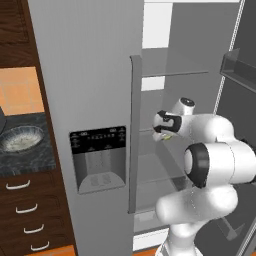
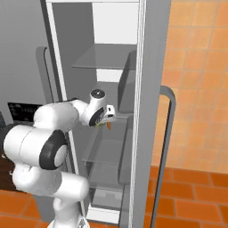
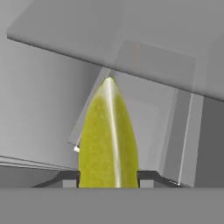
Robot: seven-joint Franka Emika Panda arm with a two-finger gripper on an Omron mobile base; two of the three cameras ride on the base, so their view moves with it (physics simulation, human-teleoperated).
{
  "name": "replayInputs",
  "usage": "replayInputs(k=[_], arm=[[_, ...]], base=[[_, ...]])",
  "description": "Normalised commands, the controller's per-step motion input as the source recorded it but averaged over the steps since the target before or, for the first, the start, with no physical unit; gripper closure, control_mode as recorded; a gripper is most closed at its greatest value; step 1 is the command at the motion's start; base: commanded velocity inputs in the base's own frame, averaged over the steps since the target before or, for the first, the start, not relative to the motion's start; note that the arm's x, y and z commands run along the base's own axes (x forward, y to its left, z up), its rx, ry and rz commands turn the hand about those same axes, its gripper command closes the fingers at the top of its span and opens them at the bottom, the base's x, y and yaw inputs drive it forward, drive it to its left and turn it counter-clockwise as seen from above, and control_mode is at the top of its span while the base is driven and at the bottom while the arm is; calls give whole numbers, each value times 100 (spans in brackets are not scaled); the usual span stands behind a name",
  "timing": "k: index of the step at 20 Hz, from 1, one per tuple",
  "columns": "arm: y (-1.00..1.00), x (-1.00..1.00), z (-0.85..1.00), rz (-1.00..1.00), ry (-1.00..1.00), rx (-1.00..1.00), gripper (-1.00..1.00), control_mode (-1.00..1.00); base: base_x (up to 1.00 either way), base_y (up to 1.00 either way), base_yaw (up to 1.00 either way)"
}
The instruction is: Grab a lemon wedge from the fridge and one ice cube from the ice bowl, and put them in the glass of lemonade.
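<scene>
1. Right now I am on the first step: getting the wedge (image 3: 108,140) out of the fridge (image 1: 90,75). The right door stands open and my arm reaches in over the middle shelf (image 2: 107,149).
2. From the hand view, the wedge sits squarely between the two finger tips (image 3: 69,178), its pointed end away from the camera; the gripper (image 3: 108,178) is narrowed onto it, pads pressing both flanks, so I judge the wedge held.
3. From the base views, the gripper (image 2: 108,116) hangs just above the shelf, with a speck of yellow at its tip.
4. Next, I would draw the arm straight back out, staying clear of the shelf above and the door edge, then drive left toward the tabletop (image 1: 25,155).
5. The ice bowl (image 1: 21,138) waits there, left of the fridge; I judge the ice cube not yet fetched.
</scene>
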Motion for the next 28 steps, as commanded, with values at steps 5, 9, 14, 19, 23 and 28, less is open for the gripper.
replayInputs(k=[5,9,14,19,23,28], arm=[[0,-100,26,-3,2,0,100,-100],[0,-100,49,-2,1,1,100,-100],[0,-100,47,0,0,2,100,-100],[2,-100,54,-1,0,1,100,-100],[2,-100,73,-2,0,0,100,-100],[7,-73,96,-3,0,0,100,-100]], base=[[0,0,0],[0,0,0],[0,0,0],[0,0,0],[0,0,0],[0,0,0]])
